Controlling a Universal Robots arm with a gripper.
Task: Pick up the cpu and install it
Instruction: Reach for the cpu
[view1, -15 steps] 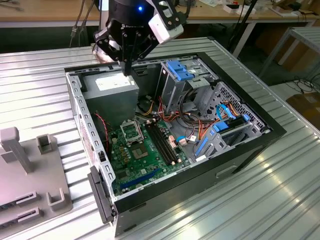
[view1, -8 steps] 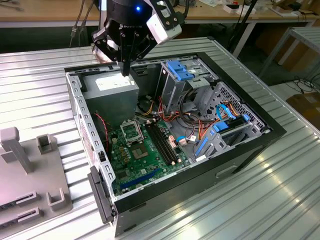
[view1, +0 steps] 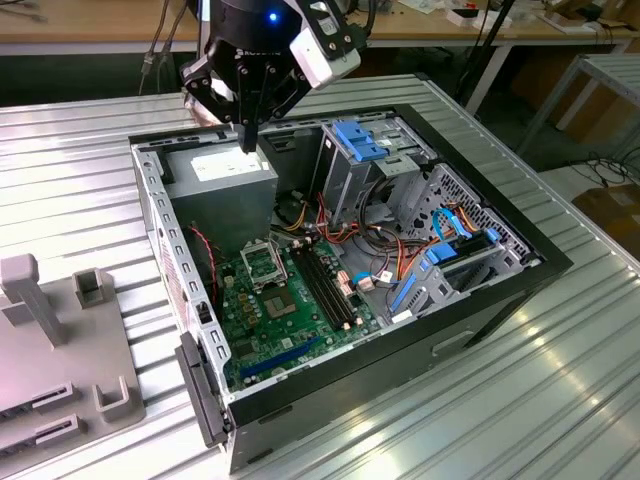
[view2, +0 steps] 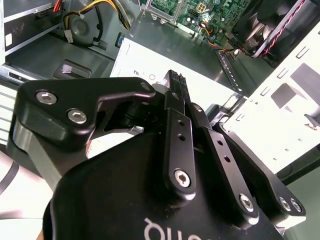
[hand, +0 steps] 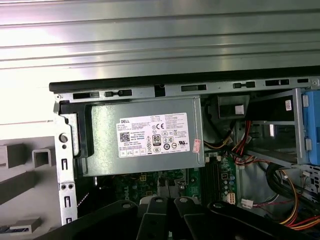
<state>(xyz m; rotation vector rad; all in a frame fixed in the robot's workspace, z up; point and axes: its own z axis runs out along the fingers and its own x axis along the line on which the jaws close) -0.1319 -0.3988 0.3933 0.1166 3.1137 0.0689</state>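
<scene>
My gripper (view1: 248, 143) hangs over the open computer case, its tip just above the grey power supply (view1: 222, 182) in the case's back corner on the exterior view's left. The two black fingers (view2: 178, 125) lie close together, so the gripper is shut, and I see nothing between them. The cpu is hidden. A silver socket frame (view1: 262, 262) sits on the green motherboard (view1: 290, 315), below and in front of the gripper in the exterior view. In the first wrist view the power supply (hand: 145, 135) lies straight beneath the fingers (hand: 157, 212).
The black case (view1: 400, 330) lies open on a ribbed metal table (view1: 560, 400). Blue drive brackets (view1: 358, 140) and bundles of coloured cables (view1: 380, 245) crowd the exterior view's right half. A grey fixture (view1: 60, 350) with upright posts stands outside the case on that view's left.
</scene>
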